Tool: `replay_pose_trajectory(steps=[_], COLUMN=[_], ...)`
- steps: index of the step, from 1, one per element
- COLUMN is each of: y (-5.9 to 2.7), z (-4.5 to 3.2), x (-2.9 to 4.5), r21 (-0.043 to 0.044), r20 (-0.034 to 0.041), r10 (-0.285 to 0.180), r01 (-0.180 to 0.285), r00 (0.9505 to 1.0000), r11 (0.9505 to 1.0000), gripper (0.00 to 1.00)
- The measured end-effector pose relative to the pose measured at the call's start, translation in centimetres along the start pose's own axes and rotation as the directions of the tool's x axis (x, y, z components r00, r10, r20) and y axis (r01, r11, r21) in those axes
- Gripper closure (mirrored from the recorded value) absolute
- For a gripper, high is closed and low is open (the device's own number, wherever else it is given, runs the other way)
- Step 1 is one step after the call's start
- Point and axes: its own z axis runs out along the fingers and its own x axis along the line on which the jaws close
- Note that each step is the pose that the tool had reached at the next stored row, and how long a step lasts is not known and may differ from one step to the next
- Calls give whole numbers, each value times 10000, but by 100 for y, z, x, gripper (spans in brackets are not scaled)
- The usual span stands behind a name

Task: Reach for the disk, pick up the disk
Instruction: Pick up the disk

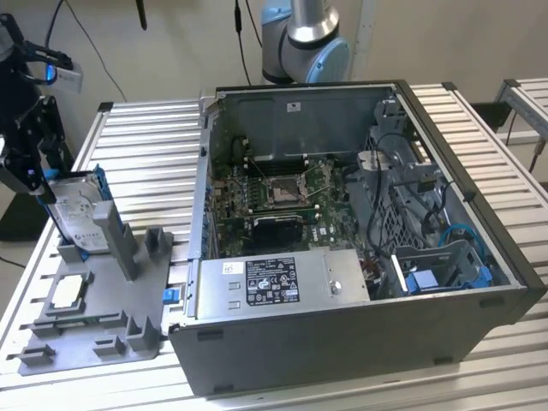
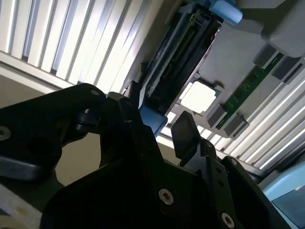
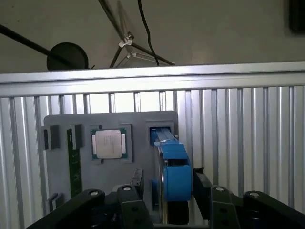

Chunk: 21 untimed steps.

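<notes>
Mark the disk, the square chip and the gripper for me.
disk [image 1: 77, 210], exterior view, its labelled silver face.
square chip [image 3: 108, 143], first wrist view, centre of its lid.
gripper [image 3: 167, 176], first wrist view, midway between its fingertips, astride the disk.

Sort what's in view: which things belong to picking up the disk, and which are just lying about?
Job in hand: disk, upright in the grey holder; gripper, open, astride it.
Lying about: chip; memory stick; computer case; slatted table.
</notes>
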Motion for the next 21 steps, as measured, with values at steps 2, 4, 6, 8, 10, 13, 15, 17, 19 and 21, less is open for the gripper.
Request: replay_pose_trajectory(steps=[2, 4, 6, 8, 10, 13, 15, 17, 19, 21], y=[0, -1, -1, -2, -1, 0, 4, 10, 17, 23], z=[36, 72, 108, 144, 181, 235, 271, 308, 341, 370], x=[0, 0, 0, 0, 0, 0, 0, 0, 1, 1], r21=[1, 0, -1, 0, -1, -2, 0, 0, -2, -4], r20=[2, 4, 5, 7, 8, 10, 13, 14, 20, 66], r10=[-26, -51, -77, -96, -107, -118, -119, -118, -118, -119], r01=[26, 51, 77, 96, 107, 118, 119, 118, 118, 119], r00=[10000, 10000, 10000, 10000, 9999, 9999, 9999, 9999, 9999, 9999], r11=[10000, 10000, 10000, 10000, 9999, 9999, 9999, 9999, 9999, 9999], gripper=[0, 0, 0, 0, 0, 0, 0, 0, 0, 0])
